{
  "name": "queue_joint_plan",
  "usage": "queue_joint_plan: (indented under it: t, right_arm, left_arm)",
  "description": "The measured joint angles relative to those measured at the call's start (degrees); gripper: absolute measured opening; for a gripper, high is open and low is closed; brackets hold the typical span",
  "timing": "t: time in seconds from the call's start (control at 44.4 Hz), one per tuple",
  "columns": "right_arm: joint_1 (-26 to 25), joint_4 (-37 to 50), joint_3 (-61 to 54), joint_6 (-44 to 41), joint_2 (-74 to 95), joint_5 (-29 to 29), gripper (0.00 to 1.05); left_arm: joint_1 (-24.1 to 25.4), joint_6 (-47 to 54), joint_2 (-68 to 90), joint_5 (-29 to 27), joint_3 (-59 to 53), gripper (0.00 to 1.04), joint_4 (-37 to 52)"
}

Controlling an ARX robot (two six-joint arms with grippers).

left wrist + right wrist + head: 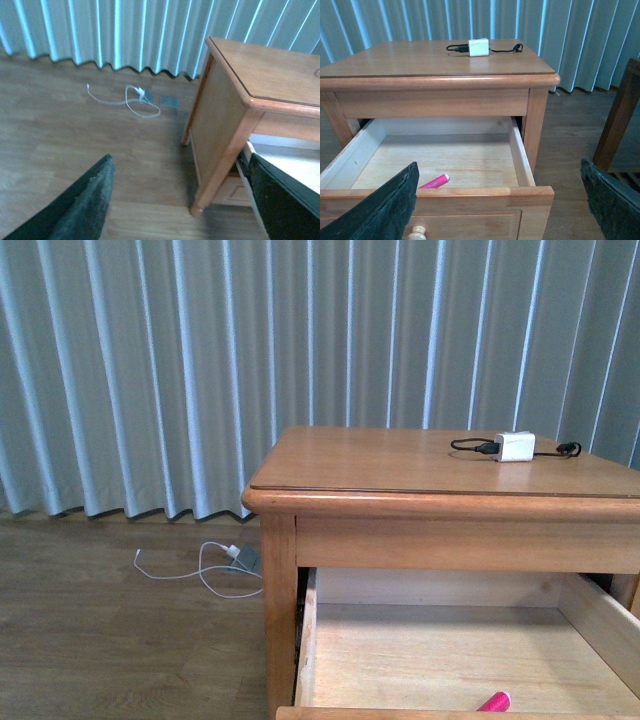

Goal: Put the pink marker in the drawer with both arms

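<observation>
The pink marker (434,181) lies on the pale plank floor of the open top drawer (520,162), close behind its front panel; its tip also shows in the front view (495,701). The drawer (312,640) is pulled out, and its round pale knob (416,232) shows on the front. My right gripper (500,200) is open and empty, in front of and above the drawer's front right corner. My left gripper (182,200) is open and empty, well off the floor in front of the cabinet's left front leg (220,165). Neither arm shows in the front view.
A white charger block (515,446) with black cable lies on the cabinet top (380,465); it also shows in the right wrist view (479,47). A white cable (210,570) lies on the wooden floor by the curtain. Another wooden piece of furniture (620,125) stands right of the cabinet.
</observation>
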Motion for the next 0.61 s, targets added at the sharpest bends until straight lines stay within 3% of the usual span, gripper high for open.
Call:
queue_joint_plan:
  t: [0.225, 0.293, 0.405, 0.608]
  right_arm:
    - [0.0, 0.02, 0.0, 0.02, 0.0, 0.04, 0.96]
    - [0.0, 0.0, 0.0, 0.0, 0.0, 0.02, 0.96]
    - [0.0, 0.02, 0.0, 0.0, 0.0, -0.04, 0.96]
    - [0.0, 0.02, 0.0, 0.02, 0.0, 0.0, 0.96]
  left_arm:
    - [-4.09, 5.27, -6.19, -4.92, -9.07, 0.4, 5.51]
    - [-7.26, 5.44, -7.43, -9.55, -10.58, 0.29, 5.53]
    - [-9.62, 5.79, -10.51, -10.25, -13.6, 0.04, 5.62]
    - [-9.66, 6.03, -14.6, -10.45, -16.81, 0.04, 5.25]
